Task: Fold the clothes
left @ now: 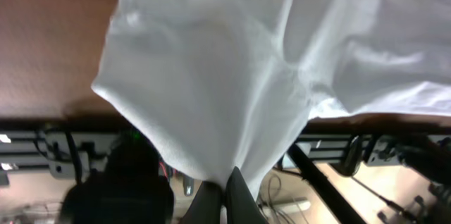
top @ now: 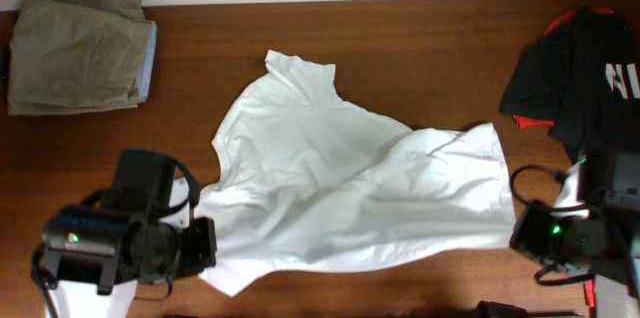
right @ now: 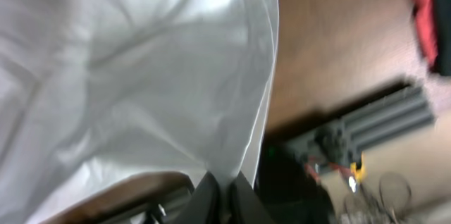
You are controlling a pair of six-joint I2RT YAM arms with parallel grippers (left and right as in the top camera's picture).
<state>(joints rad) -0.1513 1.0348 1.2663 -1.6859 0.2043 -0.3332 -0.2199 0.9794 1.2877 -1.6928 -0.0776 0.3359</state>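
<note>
1. A white T-shirt (top: 350, 188) lies crumpled across the middle of a brown wooden worktop (top: 400, 48), reaching toward the front edge where the two robot arms sit.
2. The left gripper (left: 225, 194) has its fingers pinched together on a bunched bit of the shirt near the worktop's front left.
3. The right gripper (right: 224, 185) is likewise clamped tight on the shirt's edge near the front right.
4. A folded olive-khaki garment (top: 75, 48) sits in the back left corner, and a black shirt with red trim (top: 580, 68) is heaped in the back right corner. Both are apart from the white shirt.
5. Progress, as a judgement: early. The shirt is wrinkled and skewed, with no neat fold visible. Flattening it and making every fold appear to remain.
6. Only the overhead view shows the shirt's whole outline and both other garments. It hides both sets of fingertips.
7. Only the wrist views show the cloth drawn into the closed fingers, plus the worktop's front edge with framing and cables below.
</note>
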